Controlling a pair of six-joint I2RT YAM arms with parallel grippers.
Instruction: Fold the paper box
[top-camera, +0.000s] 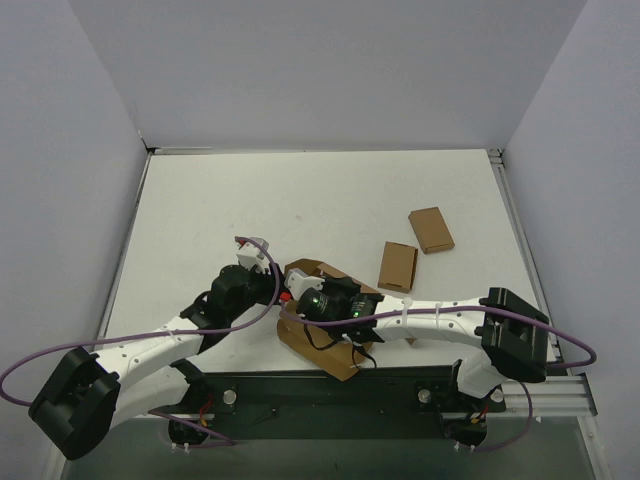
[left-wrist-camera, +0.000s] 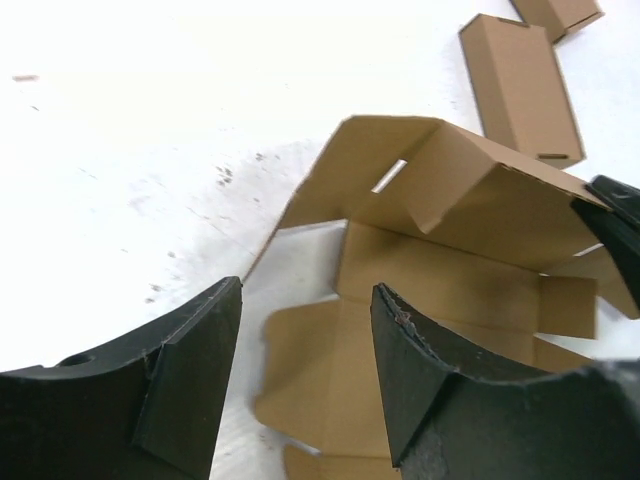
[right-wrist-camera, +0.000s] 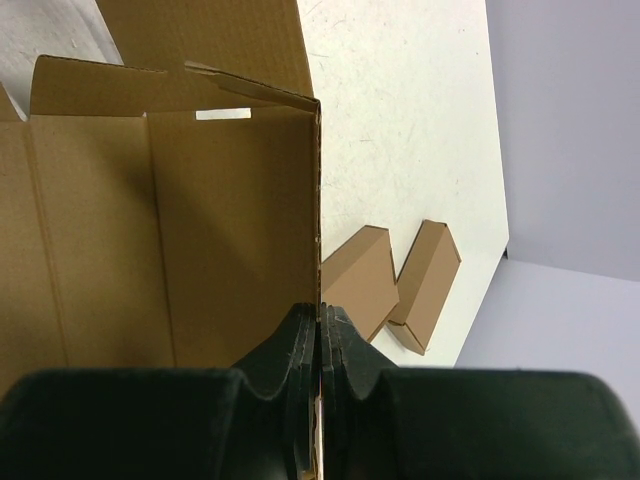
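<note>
White table (top-camera: 300, 200), outstretched right pincer (right-wrist-camera: 318, 325) clamping paper box (right-wrist-camera: 200, 230)

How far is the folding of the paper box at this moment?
Partly done. One slotted wall of the paper box already stands up, while other flaps lie flat. In hand: the right pincer is shut on an upright panel edge; the left pincer is open beside the box. Left: raising the flat flaps and closing it.

One paper box (top-camera: 335, 362); two smaller cardboard boxes (top-camera: 397, 267) (top-camera: 431, 229); two robot arms (top-camera: 150, 350) (top-camera: 440, 320); one white table (top-camera: 300, 195).
</note>
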